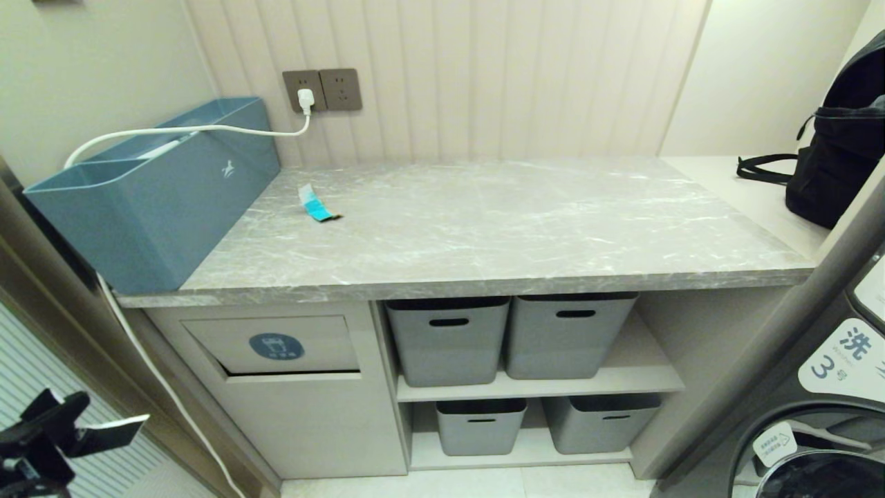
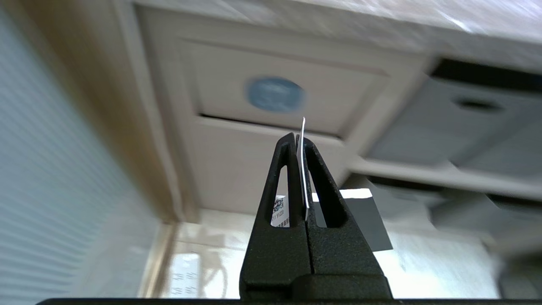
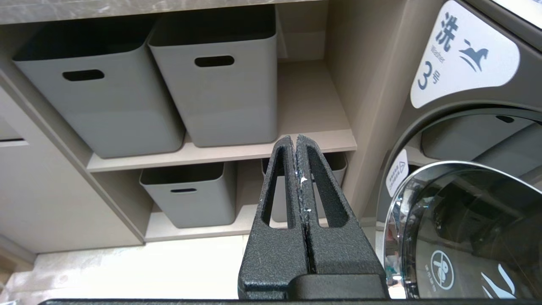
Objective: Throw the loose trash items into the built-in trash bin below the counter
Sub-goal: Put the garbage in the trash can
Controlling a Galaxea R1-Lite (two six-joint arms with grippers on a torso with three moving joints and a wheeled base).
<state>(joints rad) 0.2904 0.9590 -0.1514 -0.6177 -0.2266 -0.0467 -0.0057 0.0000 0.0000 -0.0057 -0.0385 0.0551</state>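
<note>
While its fingers pinch a thin flat scrap, probably the dark strip seen edge-on, the left gripper sits low in front of the cabinet, with the built-in trash bin flap just ahead and above it. The turquoise-and-white wrapper piece lies up on the counter, well above the gripper. The right gripper is pressed together on nothing, facing the grey tubs
</note>
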